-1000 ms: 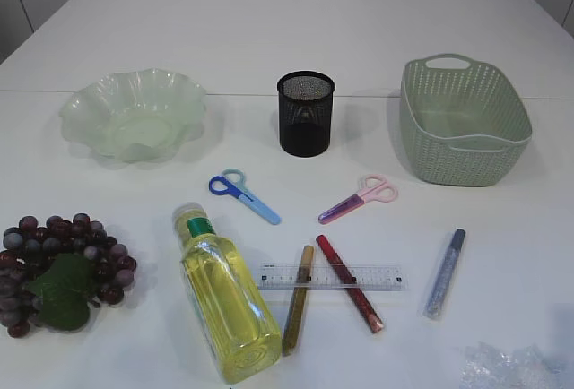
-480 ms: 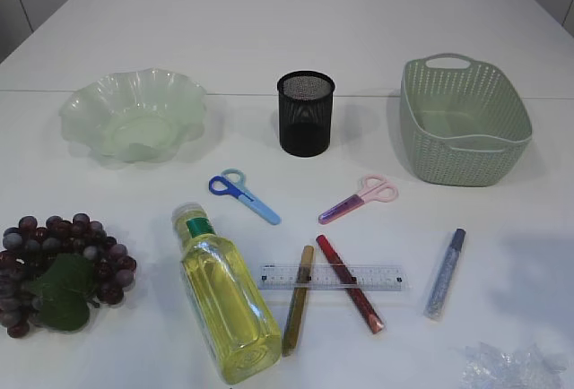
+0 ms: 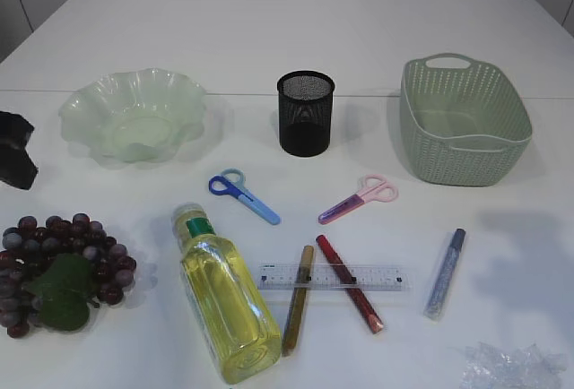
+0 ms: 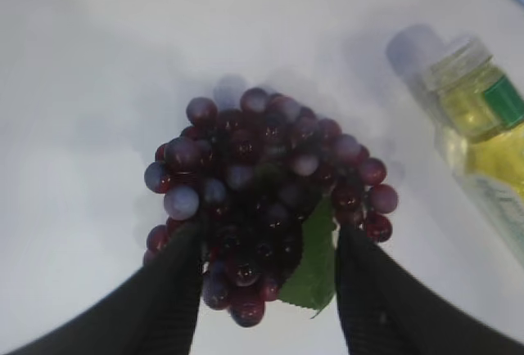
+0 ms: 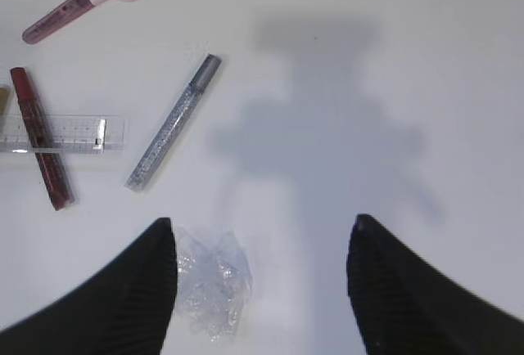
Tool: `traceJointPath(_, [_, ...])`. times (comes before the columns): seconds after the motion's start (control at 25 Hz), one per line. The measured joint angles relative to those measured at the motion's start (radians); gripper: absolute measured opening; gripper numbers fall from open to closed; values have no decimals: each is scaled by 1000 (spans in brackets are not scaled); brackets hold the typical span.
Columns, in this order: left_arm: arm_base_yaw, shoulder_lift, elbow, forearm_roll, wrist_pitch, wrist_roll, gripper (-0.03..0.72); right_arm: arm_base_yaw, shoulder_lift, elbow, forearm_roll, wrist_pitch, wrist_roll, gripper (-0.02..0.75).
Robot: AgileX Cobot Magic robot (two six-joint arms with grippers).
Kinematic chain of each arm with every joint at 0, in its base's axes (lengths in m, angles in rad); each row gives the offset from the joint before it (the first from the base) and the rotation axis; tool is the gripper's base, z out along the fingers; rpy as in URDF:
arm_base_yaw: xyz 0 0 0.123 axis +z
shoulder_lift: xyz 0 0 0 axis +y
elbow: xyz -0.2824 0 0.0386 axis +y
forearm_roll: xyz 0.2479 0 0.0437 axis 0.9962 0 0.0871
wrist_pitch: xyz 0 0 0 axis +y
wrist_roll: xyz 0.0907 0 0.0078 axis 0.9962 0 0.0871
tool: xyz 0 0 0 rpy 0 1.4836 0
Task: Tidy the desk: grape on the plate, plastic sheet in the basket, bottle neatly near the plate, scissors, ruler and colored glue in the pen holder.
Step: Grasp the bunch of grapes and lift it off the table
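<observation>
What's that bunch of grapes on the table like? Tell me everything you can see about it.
The grape is a bunch of dark purple-red, slightly frosted berries with one green leaf on top toward its near side. It looks artificial, though that is only a guess. It lies flat on the white desk at the near left, touching nothing else: the bottle lies apart to its right, and the plate stands empty beyond it. In the left wrist view the left gripper hangs open above it, fingers either side.
</observation>
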Motion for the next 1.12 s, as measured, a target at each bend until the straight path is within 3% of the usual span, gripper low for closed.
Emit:
traceJointPath(0.16, [0,147,-76,76,85,44,397,0,4,0,5,0,0,512])
traceJointPath(0.48, [2,262,-82,162,47,59,587,0,4,0,14,0,0,512])
traceJointPath(1.12, [2,457,-88,161,-19,59,600,0,20,0,22,-6,0,512])
